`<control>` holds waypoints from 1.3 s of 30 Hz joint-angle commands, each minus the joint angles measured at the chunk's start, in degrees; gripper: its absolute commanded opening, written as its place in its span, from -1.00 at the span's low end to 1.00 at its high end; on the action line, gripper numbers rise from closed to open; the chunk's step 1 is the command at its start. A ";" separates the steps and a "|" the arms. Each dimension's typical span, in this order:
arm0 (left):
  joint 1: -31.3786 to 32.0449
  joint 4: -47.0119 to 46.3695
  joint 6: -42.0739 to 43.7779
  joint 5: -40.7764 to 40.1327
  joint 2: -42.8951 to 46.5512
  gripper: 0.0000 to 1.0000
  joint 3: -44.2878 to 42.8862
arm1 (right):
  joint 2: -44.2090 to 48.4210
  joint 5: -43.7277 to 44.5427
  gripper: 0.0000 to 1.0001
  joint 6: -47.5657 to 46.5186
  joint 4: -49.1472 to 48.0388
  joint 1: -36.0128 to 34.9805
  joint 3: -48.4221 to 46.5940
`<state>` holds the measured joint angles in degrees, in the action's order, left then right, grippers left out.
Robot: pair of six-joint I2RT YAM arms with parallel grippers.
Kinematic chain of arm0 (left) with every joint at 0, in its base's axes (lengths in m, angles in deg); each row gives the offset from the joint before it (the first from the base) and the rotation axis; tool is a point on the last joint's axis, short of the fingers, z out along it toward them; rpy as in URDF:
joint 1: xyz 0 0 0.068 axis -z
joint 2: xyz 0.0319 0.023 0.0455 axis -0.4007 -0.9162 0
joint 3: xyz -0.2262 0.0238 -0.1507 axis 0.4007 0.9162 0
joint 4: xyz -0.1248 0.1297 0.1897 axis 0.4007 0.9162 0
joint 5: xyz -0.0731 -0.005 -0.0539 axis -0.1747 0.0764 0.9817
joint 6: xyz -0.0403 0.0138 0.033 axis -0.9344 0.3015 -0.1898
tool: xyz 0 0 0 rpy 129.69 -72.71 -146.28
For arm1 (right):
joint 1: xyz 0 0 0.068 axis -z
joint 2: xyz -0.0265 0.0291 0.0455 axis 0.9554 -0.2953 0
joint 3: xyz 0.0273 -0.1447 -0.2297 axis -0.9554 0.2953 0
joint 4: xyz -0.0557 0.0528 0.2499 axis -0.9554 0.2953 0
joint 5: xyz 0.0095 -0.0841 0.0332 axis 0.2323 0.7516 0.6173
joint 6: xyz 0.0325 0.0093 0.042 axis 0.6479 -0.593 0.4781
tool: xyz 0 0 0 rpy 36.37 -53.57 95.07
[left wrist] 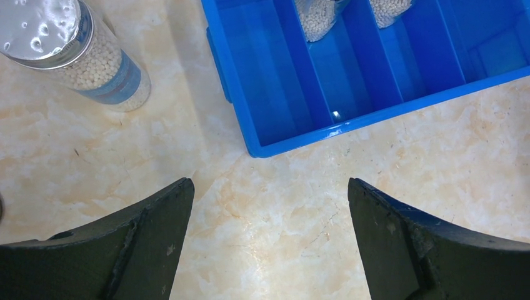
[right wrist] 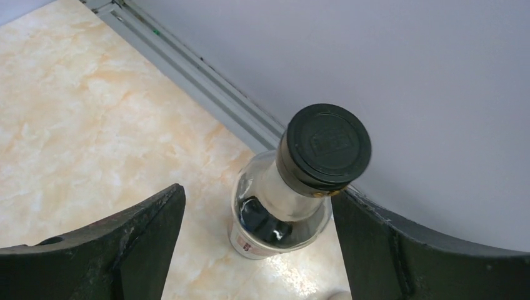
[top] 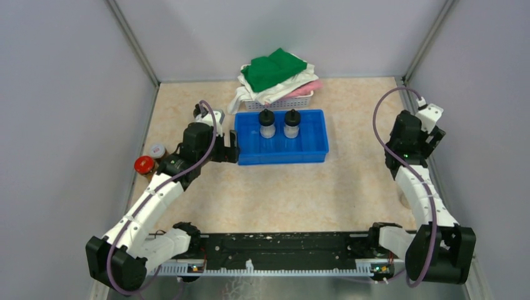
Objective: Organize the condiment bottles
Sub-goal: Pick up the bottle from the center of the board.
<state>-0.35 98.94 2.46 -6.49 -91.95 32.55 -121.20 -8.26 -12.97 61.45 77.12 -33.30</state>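
Two clear bottles with black caps (top: 267,123) (top: 292,123) stand in the blue tray (top: 312,150); their white-filled bases show in the left wrist view (left wrist: 315,19) (left wrist: 390,9). My left gripper (top: 229,150) (left wrist: 269,184) is open and empty above bare table, just off the tray's near-left corner (left wrist: 256,150). A silver-capped jar of white beads (left wrist: 69,47) stands left of the tray. My right gripper (top: 410,142) (right wrist: 256,190) is open by the right wall, its jaws on either side of a black-capped clear glass bottle that sits close to the right finger.
A red-capped jar (top: 144,164) and a grey-capped jar (top: 157,150) stand by the left wall beside my left arm. A white basket of cloths (top: 275,81) sits behind the tray. A cream-coloured object (top: 404,199) lies near the right wall (right wrist: 406,94).
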 commanded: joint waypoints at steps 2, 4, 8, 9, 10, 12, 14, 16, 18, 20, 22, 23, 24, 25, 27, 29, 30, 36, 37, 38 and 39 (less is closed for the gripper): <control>-0.24 -2.84 -0.29 0.60 1.04 0.97 0.25 | -3.02 2.04 0.69 -0.73 -0.88 0.54 -3.39; -0.24 -2.91 -0.29 0.57 0.85 0.97 0.21 | -3.63 2.85 0.68 -0.48 -0.37 0.56 -3.82; -0.24 -3.05 -0.29 0.58 0.87 0.97 0.22 | -3.99 4.62 0.60 -1.04 -0.86 0.67 -3.71; -0.24 -3.03 -0.29 0.59 0.85 0.97 0.29 | -4.02 4.94 0.57 -1.49 -1.28 0.63 -3.47; -0.24 -3.06 -0.29 0.55 0.83 0.97 0.28 | -4.02 5.26 0.55 -1.90 -1.37 0.67 -3.29; -0.24 -3.11 -0.29 0.58 0.81 0.97 0.38 | -4.06 5.50 0.51 -2.25 -3.20 0.74 -2.82; -0.24 -3.13 -0.21 0.55 0.66 0.97 0.38 | -4.26 5.68 0.44 -2.08 -3.91 0.80 -2.42; -0.24 -3.24 -0.21 0.59 0.56 0.97 0.38 | -4.22 5.84 0.34 -1.76 -4.76 0.80 -1.78; -0.29 -3.23 -0.21 0.52 0.39 0.97 0.39 | -4.05 5.78 0.24 -1.24 -5.27 0.80 -1.35; -0.24 -3.21 -0.21 0.56 0.41 0.97 0.46 | -3.94 5.40 0.14 -1.17 -5.76 0.80 -0.95; -0.26 -3.24 -0.25 0.57 0.39 0.97 0.55 | -3.98 5.47 0.04 -0.99 -5.86 0.81 -0.78; -0.24 -3.23 -0.21 0.53 0.43 0.97 0.48 | -3.94 5.41 -0.03 -1.00 -5.87 0.86 -0.76; -0.24 -3.21 -0.21 0.58 0.41 0.97 0.55 | -3.89 5.41 -0.07 -1.00 -5.79 0.87 -0.71; -0.24 -3.24 -0.21 0.60 0.36 0.97 0.49 | -3.81 5.43 -0.09 -1.00 -5.85 0.89 -0.67; -0.25 -3.28 -0.21 0.60 0.30 0.97 0.55 | -3.61 5.26 -0.20 -1.04 -5.74 0.89 -0.67; -0.24 -3.34 -0.21 0.56 0.20 0.97 0.51 | -3.43 5.28 -0.31 -0.99 -5.71 0.93 -0.54; -0.25 -3.29 -0.21 0.59 0.12 0.97 0.50 | -3.32 5.26 -0.38 -1.07 -5.73 0.90 -0.50; -0.24 -3.35 -0.21 0.58 0.17 0.97 0.51 | -2.36 5.69 -0.71 -0.21 -4.13 0.98 -0.17; -0.24 -3.33 -0.18 0.57 0.15 0.97 0.48 | -1.90 5.79 -0.71 0.05 -3.75 0.98 0.04; -0.24 -3.30 -0.18 0.55 0.18 0.97 0.55 | -1.33 5.78 -0.71 0.32 -3.57 0.98 0.38; -0.24 -3.34 -0.20 0.59 0.12 0.97 0.52 | -0.67 5.71 -0.75 0.53 -3.32 1.00 0.71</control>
<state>-0.35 98.26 2.48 -6.49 -91.95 32.68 -124.88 -3.54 -13.02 56.55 77.23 -33.93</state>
